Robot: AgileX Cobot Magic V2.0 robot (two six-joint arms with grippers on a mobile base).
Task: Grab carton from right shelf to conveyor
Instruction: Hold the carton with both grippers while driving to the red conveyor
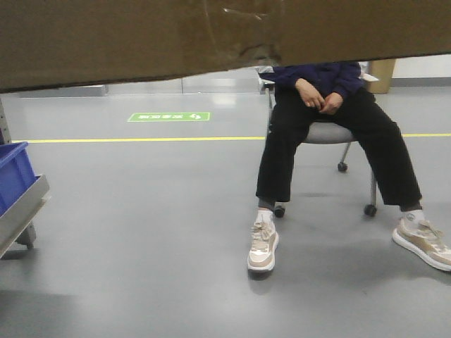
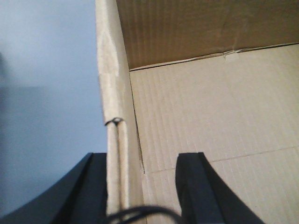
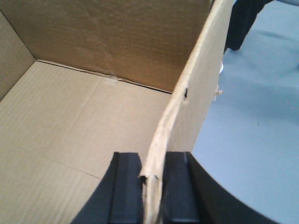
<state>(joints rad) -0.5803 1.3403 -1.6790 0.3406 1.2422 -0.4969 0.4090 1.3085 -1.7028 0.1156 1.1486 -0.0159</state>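
The right tool [image 3: 152, 158] tightly pinches the ribbed corrugated carton [image 3: 93, 116] wall; the left tool [image 2: 142, 161] straddles another, grip unclear.

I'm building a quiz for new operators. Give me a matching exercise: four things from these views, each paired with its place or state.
Things:
1. carton
2. right gripper
3. blue bin
4. seated person

Places or states:
a. hands in lap
b. fills the top of the front view
c. clamped on a carton wall
d. at the front view's left edge

Pairs: 1-b, 2-c, 3-d, 4-a
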